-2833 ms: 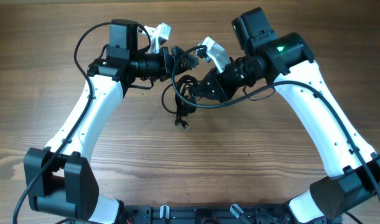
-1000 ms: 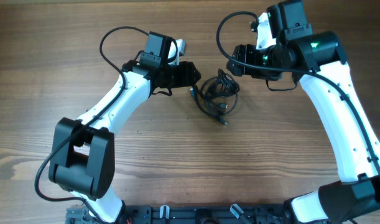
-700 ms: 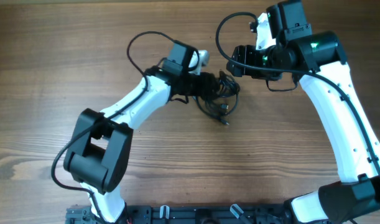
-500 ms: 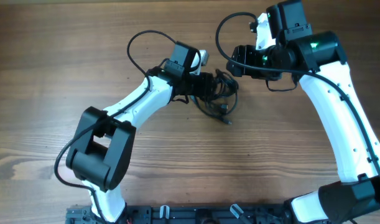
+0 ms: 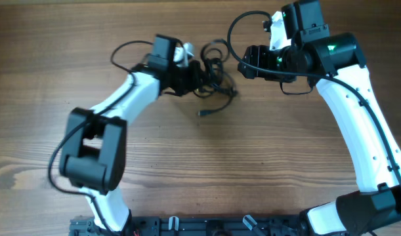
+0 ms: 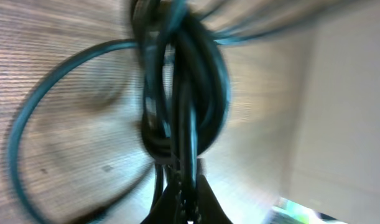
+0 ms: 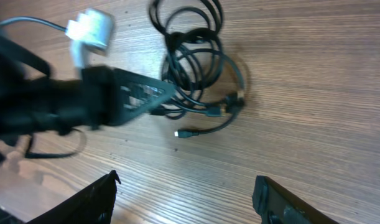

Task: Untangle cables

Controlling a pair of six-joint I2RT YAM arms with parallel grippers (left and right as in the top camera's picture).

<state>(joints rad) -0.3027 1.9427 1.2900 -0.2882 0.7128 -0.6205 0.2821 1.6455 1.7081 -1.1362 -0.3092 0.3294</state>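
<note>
Plainly, cables (image 5: 215, 65) sit pinched in left hand (image 5: 197, 73).

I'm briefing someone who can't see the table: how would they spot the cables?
On the wooden table, look between the two white arms. The cables are a bundle of thin black loops held by the left gripper, thinner than the arms' own wires, one plug trailing loose.

Black cables (image 5: 212, 71) show against a brown desk (image 5: 187, 177) with streaky wood grain, the left arm (image 5: 116, 100) and right arm (image 5: 358, 124) are white with black joints, and a small light (image 5: 330, 47) glows green.
</note>
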